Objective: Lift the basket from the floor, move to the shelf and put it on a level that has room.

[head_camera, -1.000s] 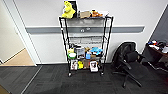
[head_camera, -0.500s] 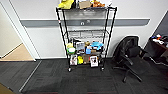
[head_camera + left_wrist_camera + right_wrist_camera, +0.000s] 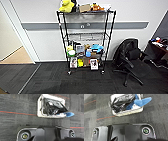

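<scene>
Dark grey carpet is running along the foot of a white wall with a grey rail, an open doorway showing at the left in the head view. Right of it the shelf (image 3: 86,41) is standing against the wall: a yellow plush (image 3: 66,6) and a cardboard box (image 3: 85,8) are sitting on top, the level (image 3: 86,37) below them is looking bare, and the two lower tiers are carrying a crowd of small goods. Further right a black office chair (image 3: 130,58) is standing near the rack.

In both wrist views the basket (image 3: 51,106) is sitting on the carpet, a crumpled black bag (image 3: 53,106) and a blue cloth (image 3: 142,101) lying in it. Whether either claw is wide or narrow cannot be told.

The loose cloth is hanging over the rim and could probably catch or spill during a lift. The rack seems to be on wheels, so a nudge might roll it.
</scene>
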